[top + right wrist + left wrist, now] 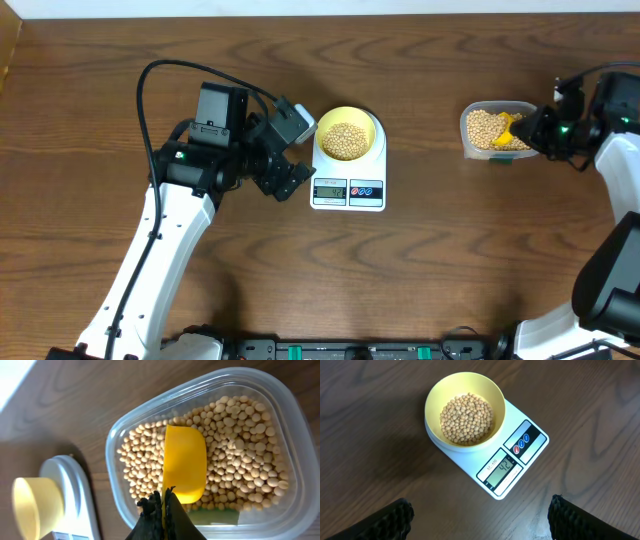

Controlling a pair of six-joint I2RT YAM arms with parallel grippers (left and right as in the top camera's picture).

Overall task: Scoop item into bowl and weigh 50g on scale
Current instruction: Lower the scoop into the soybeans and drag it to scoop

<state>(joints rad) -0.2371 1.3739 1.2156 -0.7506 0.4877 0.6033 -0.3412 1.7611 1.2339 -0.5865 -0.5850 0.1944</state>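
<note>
The bowl sits on the scale at the middle of the worktop, so its beans are weighed as they arrive; the display seems short of target. At the right, the right tool, clamped on the scoop handle, holds it in the tub, likely for a top-up. The left tool, jaws wide apart and empty, hovers just left of the scale.

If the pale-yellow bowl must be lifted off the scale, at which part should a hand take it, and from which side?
Probably the rim of the bowl, from straight above, one finger inside the wall and one outside. The beans fill only the bottom, so the upper wall is bare, and the bowl sits upright on the scale. The open left hand hovers nearest.
</note>
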